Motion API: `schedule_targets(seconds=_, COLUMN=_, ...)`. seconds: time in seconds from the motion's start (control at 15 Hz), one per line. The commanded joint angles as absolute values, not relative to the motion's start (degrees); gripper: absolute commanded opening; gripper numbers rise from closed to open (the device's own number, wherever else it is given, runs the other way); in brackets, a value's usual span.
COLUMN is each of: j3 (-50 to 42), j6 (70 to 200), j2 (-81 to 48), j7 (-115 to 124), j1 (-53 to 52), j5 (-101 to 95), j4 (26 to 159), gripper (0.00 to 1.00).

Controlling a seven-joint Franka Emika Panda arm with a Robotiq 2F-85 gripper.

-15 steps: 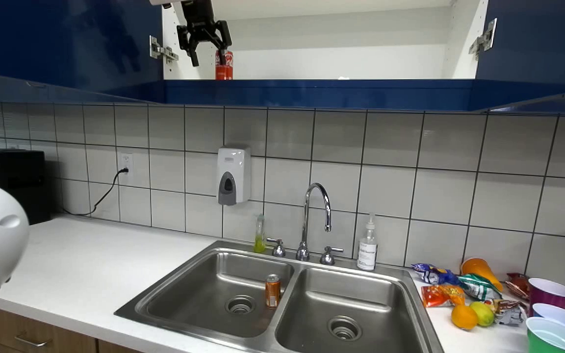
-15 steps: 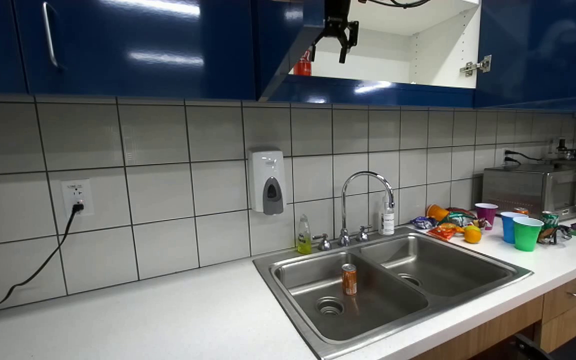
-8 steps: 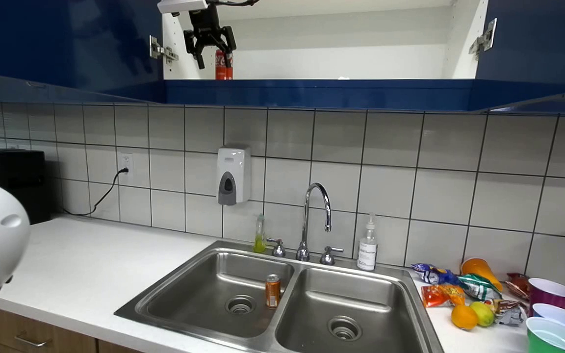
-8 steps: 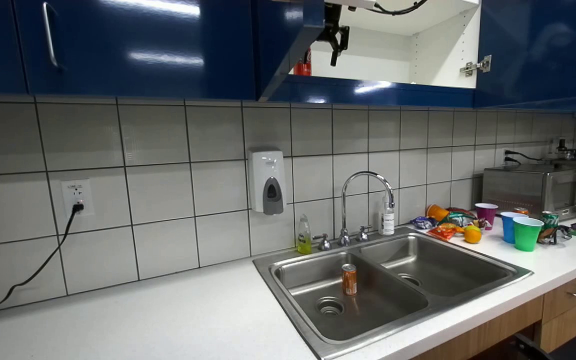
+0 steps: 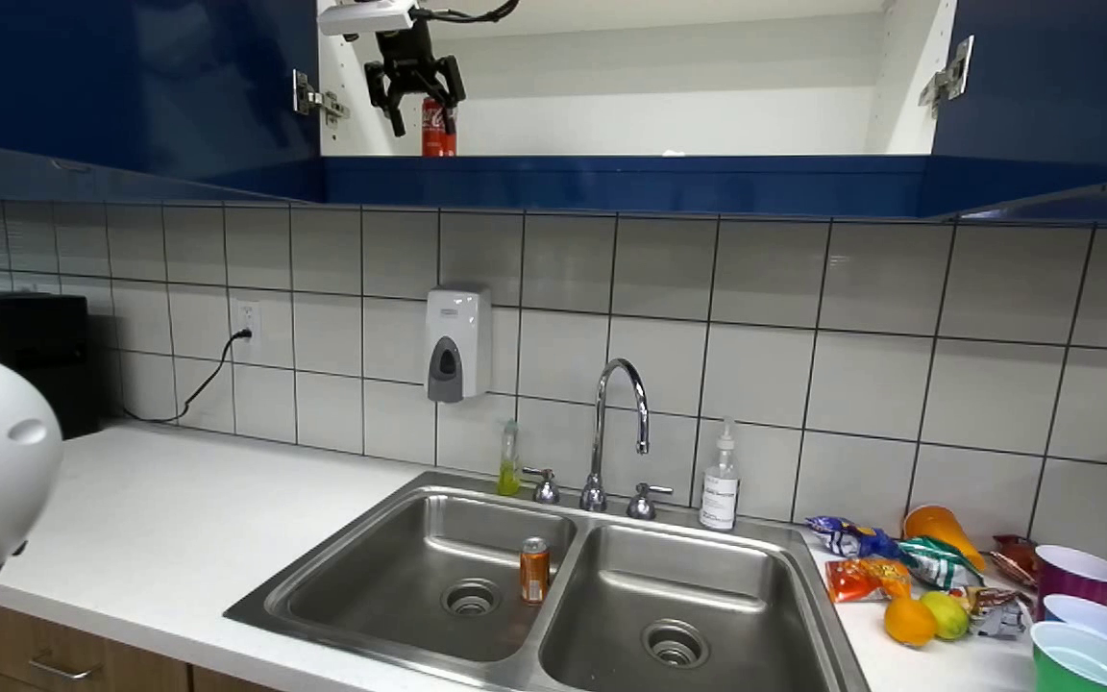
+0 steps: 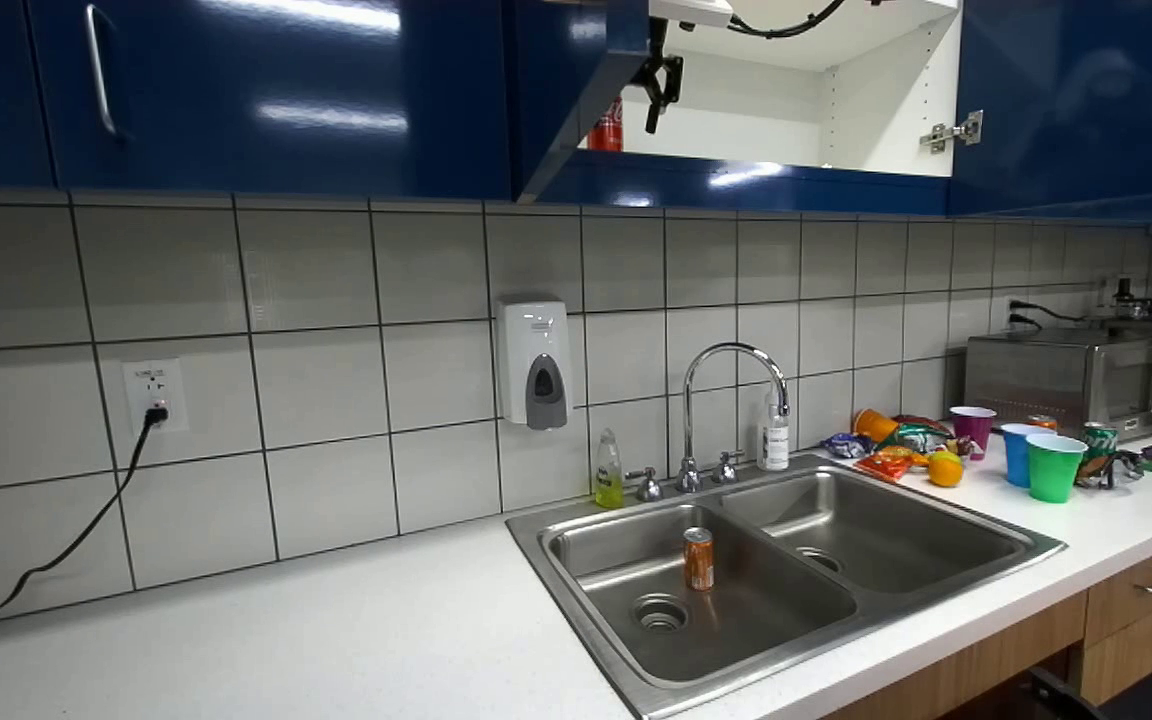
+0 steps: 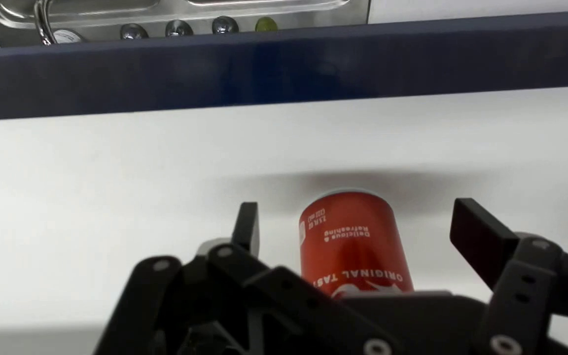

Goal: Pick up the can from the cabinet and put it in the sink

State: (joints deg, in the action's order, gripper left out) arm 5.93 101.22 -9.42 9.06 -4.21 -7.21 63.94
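A red can (image 5: 432,140) stands upright in the open cabinet, near the front edge of its shelf. It also shows in an exterior view (image 6: 604,132), partly behind the door, and in the wrist view (image 7: 350,241). My gripper (image 5: 425,130) is open and hangs above the shelf at the can. In the wrist view the can appears between the parted fingers of my gripper (image 7: 355,217), with a gap on each side. One finger overlaps the can in an exterior view. I cannot tell whether the fingers surround it. The steel sink (image 5: 371,577) lies below; an orange can (image 5: 533,571) stands in it.
The cabinet's blue front edge (image 5: 611,181) lies below my gripper. An open blue door (image 6: 576,100) stands close beside it. A soap dispenser (image 5: 458,344) and faucet (image 5: 600,423) are above the sink. Cups (image 6: 1054,468) and snack bags (image 6: 891,462) lie beside the sink.
My open gripper has shifted sideways. It moved right in an exterior view and left in an exterior view. The red can stays in place.
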Motion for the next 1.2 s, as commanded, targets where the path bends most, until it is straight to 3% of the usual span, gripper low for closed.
schedule_targets(seconds=0.0, j3=5.99, j6=101.8, j2=-11.72, j7=9.09, j1=-4.87, j5=-8.91, j4=60.15, gripper=1.0)
schedule_targets(seconds=1.13, j3=5.78, j6=103.27, j2=-16.24, j7=9.3, j1=-5.79, j5=-10.72, j4=54.32, gripper=1.0)
